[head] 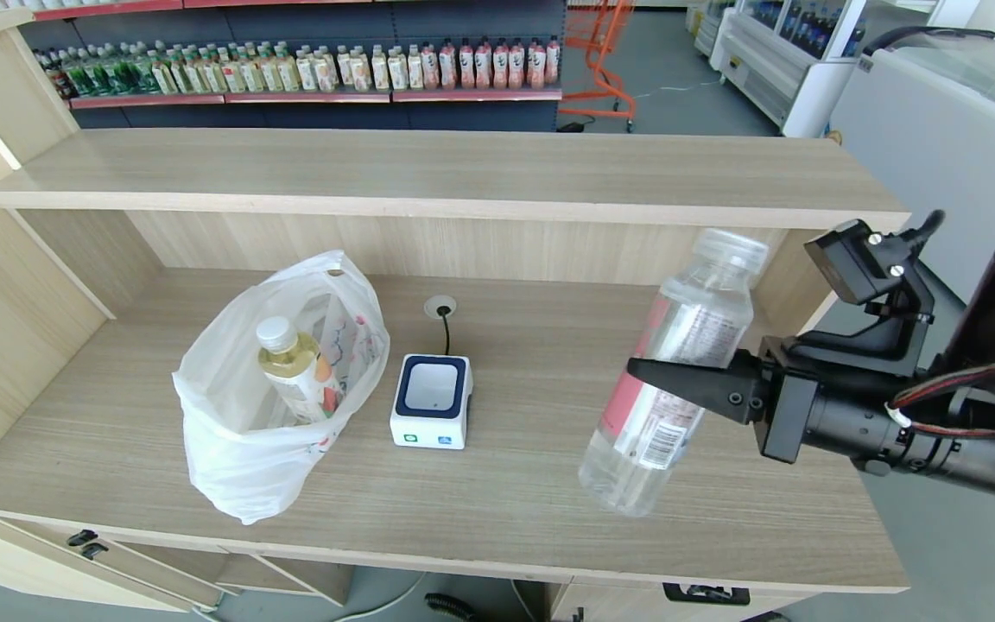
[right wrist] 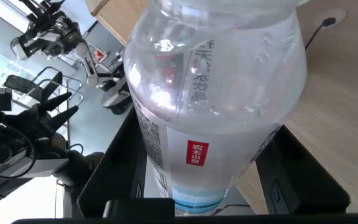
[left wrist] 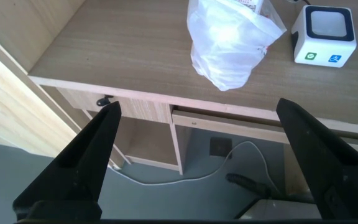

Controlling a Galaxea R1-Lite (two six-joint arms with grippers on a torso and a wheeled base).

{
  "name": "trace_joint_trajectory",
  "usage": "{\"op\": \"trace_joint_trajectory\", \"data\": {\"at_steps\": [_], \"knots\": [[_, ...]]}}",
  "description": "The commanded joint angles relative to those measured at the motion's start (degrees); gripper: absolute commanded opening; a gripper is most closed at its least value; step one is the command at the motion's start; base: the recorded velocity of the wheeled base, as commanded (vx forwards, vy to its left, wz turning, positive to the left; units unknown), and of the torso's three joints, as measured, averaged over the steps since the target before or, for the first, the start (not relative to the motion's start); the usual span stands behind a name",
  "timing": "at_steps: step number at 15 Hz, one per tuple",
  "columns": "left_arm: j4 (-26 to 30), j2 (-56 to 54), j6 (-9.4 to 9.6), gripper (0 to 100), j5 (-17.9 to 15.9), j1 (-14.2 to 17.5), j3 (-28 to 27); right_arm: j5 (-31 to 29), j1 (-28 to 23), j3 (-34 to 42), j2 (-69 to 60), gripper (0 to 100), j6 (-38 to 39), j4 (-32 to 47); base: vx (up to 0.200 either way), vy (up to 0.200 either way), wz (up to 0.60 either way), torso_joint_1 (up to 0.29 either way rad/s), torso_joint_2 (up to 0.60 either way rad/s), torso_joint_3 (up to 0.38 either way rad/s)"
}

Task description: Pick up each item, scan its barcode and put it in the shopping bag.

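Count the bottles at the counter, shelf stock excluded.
2: clear bottle in the right gripper over the counter; yellow-drink bottle inside the shopping bag. The bag may hide more.

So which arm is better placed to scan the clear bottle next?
Right. The right gripper holds the clear bottle, tilted above the counter near the scanner; the left gripper hangs open and empty off the counter's front edge.

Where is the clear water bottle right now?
In the head view the clear water bottle is on the robot's right, held tilted in the right gripper above the wooden counter, to the right of the barcode scanner.
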Motion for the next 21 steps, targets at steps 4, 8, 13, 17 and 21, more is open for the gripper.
{"op": "trace_joint_trajectory", "data": {"at_steps": [4, 8, 13, 17, 21], "knots": [[0.01, 0.06, 0.00, 100, 0.01, 0.00, 0.00, -0.19, 5.09, -0.55, -2.71, 0, 0.24, 3.30, 0.000, 0.000, 0.00, 0.000, 0.00, 0.000], [0.01, 0.06, 0.00, 100, 0.01, 0.00, 0.00, -0.10, 7.99, -0.64, -5.88, 0, 0.59, 9.89, 0.000, 0.000, 0.00, 0.000, 0.00, 0.000], [0.01, 0.06, 0.00, 100, 0.01, 0.00, 0.00, -0.27, 7.64, -1.34, -6.14, 0, 1.47, 11.21, 0.000, 0.000, 0.00, 0.000, 0.00, 0.000], [0.01, 0.06, 0.00, 100, 0.01, 0.00, 0.00, -2.12, 8.17, -5.30, -5.96, 0, 1.47, 17.54, 0.000, 0.000, 0.00, 0.000, 0.00, 0.000], [0.01, 0.06, 0.00, 100, 0.01, 0.00, 0.00, -12.40, 14.23, -12.50, -4.73, 0, 1.47, 25.18, 0.000, 0.000, 0.00, 0.000, 0.00, 0.000]]}}
